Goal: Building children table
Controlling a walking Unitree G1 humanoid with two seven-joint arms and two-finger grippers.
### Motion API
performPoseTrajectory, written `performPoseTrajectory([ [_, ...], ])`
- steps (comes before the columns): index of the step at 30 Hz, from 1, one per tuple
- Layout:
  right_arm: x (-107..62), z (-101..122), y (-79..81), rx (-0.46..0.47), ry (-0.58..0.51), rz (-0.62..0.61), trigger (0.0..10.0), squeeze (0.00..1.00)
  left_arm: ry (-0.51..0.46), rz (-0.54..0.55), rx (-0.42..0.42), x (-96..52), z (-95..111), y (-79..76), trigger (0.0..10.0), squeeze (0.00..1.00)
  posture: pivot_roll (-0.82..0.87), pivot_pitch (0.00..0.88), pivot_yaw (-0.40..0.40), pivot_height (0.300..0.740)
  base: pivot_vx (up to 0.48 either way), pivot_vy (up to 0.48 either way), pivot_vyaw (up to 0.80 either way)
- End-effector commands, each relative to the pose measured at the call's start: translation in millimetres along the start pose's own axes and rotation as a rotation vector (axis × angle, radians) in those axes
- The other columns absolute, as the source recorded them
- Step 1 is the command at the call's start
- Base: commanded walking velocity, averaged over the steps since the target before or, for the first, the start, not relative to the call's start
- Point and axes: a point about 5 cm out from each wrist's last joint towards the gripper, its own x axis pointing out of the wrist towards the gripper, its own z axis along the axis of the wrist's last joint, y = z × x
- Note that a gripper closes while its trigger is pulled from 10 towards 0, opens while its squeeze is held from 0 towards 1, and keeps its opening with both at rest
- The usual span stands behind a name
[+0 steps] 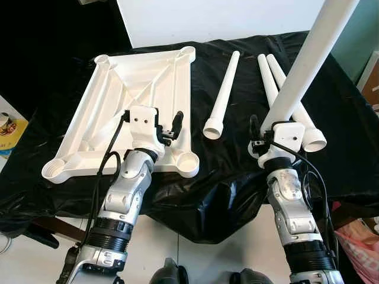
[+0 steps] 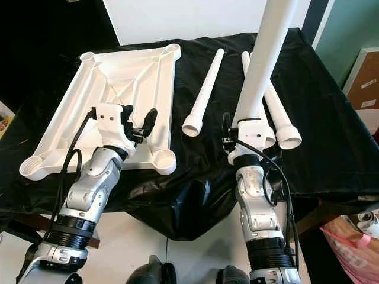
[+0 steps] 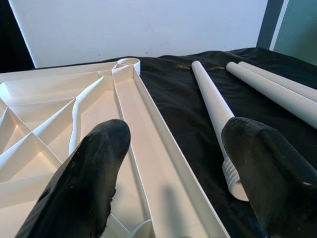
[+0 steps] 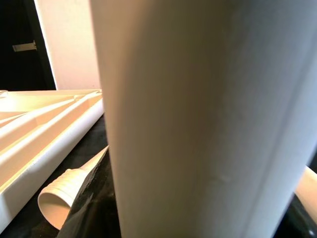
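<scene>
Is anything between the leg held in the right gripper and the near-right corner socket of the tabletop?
One loose white plastic leg lies on the black cloth between the held white tube leg and the upturned white tabletop's socket; lifted, it clears it.

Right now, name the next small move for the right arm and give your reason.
Probably swing the raised leg held by the right gripper left toward the nearest corner socket of the upturned tabletop. That socket looks empty, and the open left gripper hovers over the tabletop's edge beside it.
</scene>
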Motion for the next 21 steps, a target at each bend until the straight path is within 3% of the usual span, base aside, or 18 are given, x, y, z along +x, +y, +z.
performPoseTrajectory([
  [1,-1.3,-1.5,1.9,0.005,-0.001,0.002,10.0,0.00,0.025,0.011,0.007,-3.1,-5.8,4.3,10.0,0.00,0.03,0.093,0.058,0.740,0.000,0.000,0.00],
  [7,-1.0,-2.6,0.8,0.004,0.005,-0.009,10.0,0.00,0.034,0.012,0.006,-2.6,-6.4,4.8,10.0,0.00,0.03,0.093,0.060,0.740,0.000,0.000,0.00],
  [21,-0.3,-3.6,0.0,0.005,0.008,-0.021,10.0,0.00,0.033,0.008,0.011,-1.1,-5.7,6.7,10.0,0.00,0.03,0.093,0.067,0.740,0.000,0.325,0.00],
])
